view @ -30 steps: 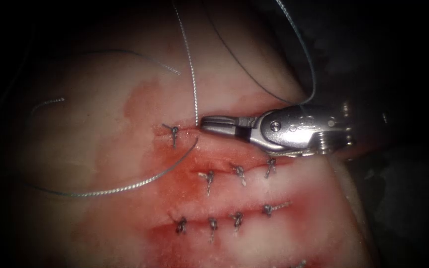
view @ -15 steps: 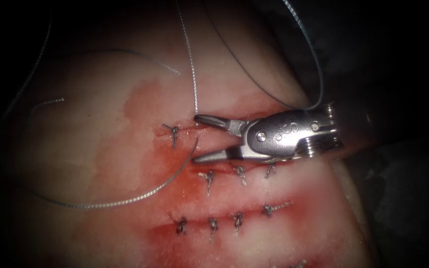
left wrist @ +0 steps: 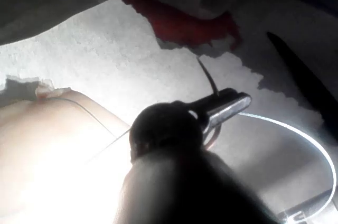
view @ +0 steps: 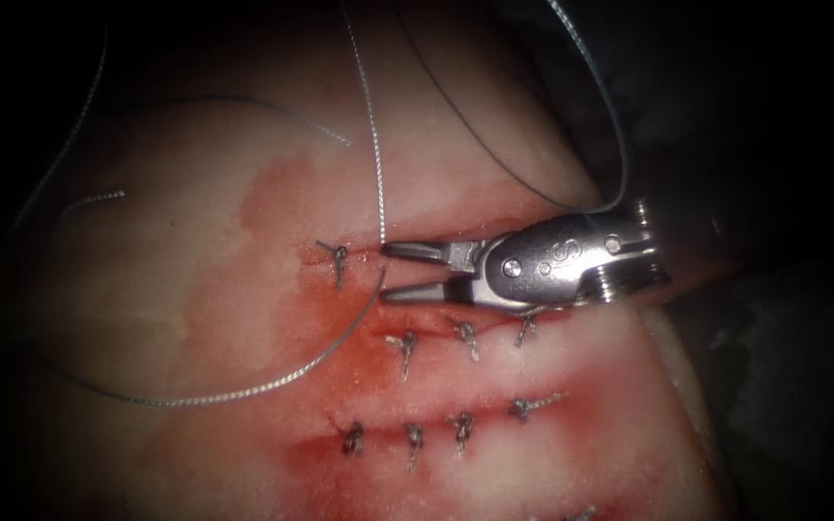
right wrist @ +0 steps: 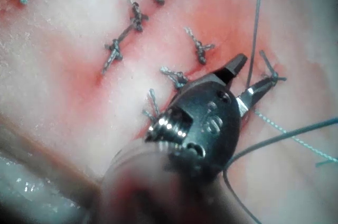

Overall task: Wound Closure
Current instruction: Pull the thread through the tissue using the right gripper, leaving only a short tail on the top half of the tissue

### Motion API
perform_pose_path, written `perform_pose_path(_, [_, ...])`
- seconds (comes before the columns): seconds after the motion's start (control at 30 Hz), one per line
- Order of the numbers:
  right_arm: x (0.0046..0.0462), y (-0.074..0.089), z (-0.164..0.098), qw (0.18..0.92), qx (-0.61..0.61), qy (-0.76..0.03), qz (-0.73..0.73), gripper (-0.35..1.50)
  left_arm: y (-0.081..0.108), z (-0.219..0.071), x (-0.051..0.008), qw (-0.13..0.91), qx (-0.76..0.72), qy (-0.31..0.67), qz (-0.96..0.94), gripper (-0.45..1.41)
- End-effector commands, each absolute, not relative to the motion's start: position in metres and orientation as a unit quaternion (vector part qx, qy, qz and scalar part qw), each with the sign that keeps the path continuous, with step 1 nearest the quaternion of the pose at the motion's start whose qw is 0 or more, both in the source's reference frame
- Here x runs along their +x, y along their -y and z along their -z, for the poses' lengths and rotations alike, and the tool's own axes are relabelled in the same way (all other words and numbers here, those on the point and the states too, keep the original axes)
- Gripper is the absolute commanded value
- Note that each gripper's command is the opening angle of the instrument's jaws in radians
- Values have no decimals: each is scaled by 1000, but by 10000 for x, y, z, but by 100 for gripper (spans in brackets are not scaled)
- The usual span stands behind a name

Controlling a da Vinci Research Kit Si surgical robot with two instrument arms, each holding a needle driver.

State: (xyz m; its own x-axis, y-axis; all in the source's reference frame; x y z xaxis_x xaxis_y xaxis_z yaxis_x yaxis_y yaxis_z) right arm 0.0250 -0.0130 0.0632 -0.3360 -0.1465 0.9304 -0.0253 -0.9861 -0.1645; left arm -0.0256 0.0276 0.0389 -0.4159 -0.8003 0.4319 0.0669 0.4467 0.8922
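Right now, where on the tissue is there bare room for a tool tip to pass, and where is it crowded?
Bare tissue lies left of the top knot, bordered by thread below. Crowded: the right tool, jaws open and holding nothing, sits at the cut beside the thread strand, with two rows of knots beneath. The left tool holds thread off the tissue.
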Motion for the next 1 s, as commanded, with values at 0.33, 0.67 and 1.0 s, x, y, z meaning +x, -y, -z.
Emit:
perform_pose_path(0.33, [263,133,-647,33,-577,-72,813,-30,-283,-392,-265,474,261,706,456,-45])
perform_pose_path(0.67, [213,141,-627,119,-564,-208,790,-35,-279,-395,-270,477,263,703,457,-45])
perform_pose_path(1.0, [126,191,-571,202,-540,-256,776,-35,-258,-411,-289,510,305,659,461,-45])
